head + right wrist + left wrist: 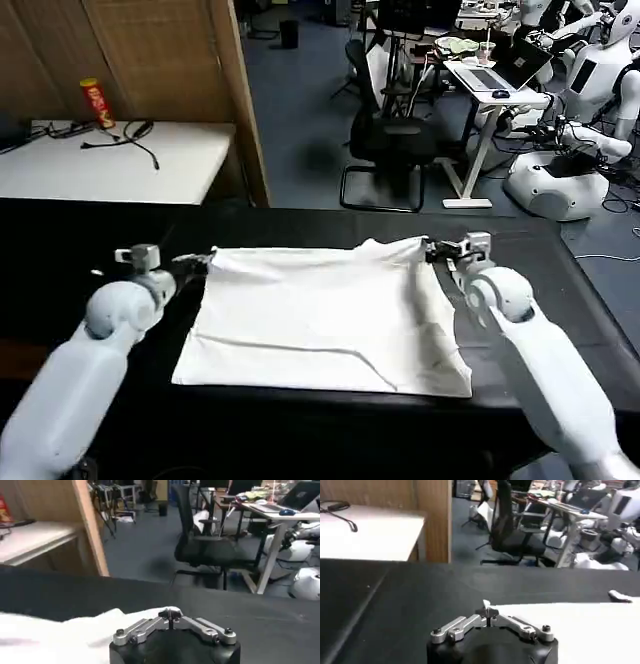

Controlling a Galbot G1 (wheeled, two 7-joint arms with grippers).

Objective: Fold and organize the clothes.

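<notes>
Grippers hold the two far corners of a white T-shirt (325, 320). On the left, the left gripper (196, 262) has its fingers pressed together on the far left corner of the cloth; its wrist view shows a small tuft of white fabric nipped between the closed tips. On the right, the right gripper (436, 249) is clamped the same way on the far right corner, where the fabric bunches up. Between them the T-shirt lies spread flat on the black table (300, 222), its near edge loose. Behind stand a wooden partition (170, 60) and a white side table (110, 160).
</notes>
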